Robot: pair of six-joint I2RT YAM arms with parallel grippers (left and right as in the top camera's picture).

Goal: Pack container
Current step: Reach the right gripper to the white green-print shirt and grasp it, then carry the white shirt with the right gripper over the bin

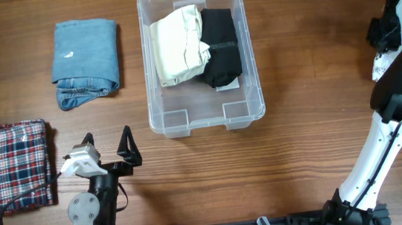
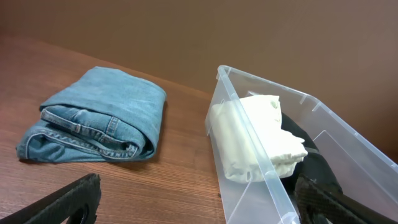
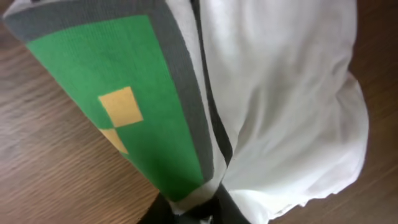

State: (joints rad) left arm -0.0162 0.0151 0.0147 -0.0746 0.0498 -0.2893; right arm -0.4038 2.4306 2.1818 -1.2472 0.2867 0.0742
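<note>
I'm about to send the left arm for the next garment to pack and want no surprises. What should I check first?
1. Open left gripper: ok, fingers spread, nothing between them.
2. Room in the container: ok, its near part is bare; the cream garment and black garment fill the far part.
3. Folded jeans free on the table: ok.
4. Folded plaid garment free: cannot tell, a black cable lies at its near edge.
5. Hold of the right gripper on the white and green cloth: cannot tell, the cloth hides the jaws.
</note>
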